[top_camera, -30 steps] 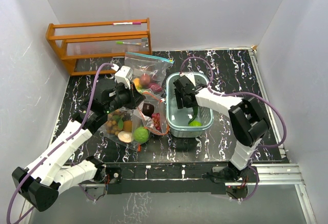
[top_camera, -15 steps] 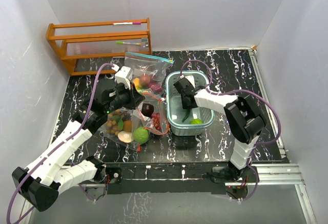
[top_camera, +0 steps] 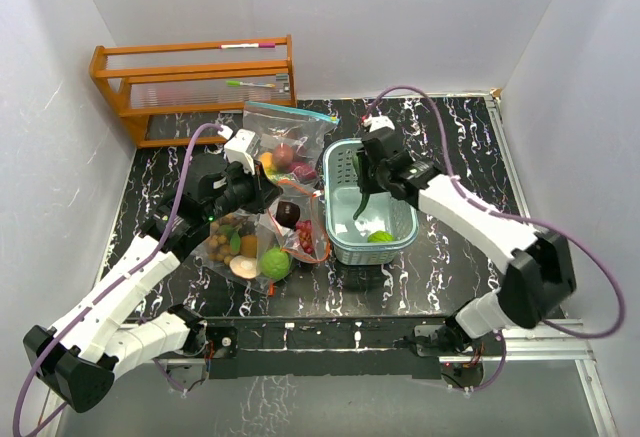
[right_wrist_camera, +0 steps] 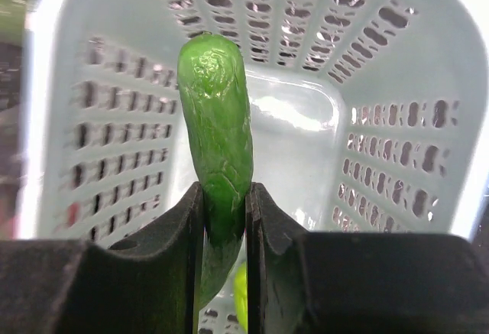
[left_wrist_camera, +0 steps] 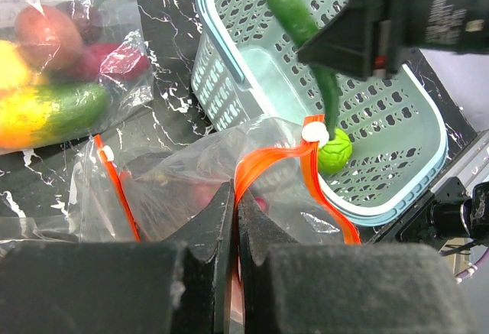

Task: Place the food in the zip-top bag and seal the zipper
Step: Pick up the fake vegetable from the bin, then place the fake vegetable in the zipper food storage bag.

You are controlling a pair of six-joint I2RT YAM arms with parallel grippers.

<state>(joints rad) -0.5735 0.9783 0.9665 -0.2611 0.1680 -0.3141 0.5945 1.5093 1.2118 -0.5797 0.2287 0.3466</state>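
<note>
The black marbled table [top_camera: 400, 282] carries the basket [top_camera: 345, 254], with bagged food [top_camera: 245, 247] to its left. The right wrist view shows the right gripper [right_wrist_camera: 224, 196] narrowly pinching a pepper [right_wrist_camera: 216, 120] above the basket. The left gripper [left_wrist_camera: 234, 196] clamps the bag [left_wrist_camera: 176, 189] rim beside it.

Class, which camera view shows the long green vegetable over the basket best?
Right wrist: the green vegetable fills the frame, textured, pinched by the right gripper. Left wrist shows it partly hidden; top external, only a thin dark sliver.
</note>
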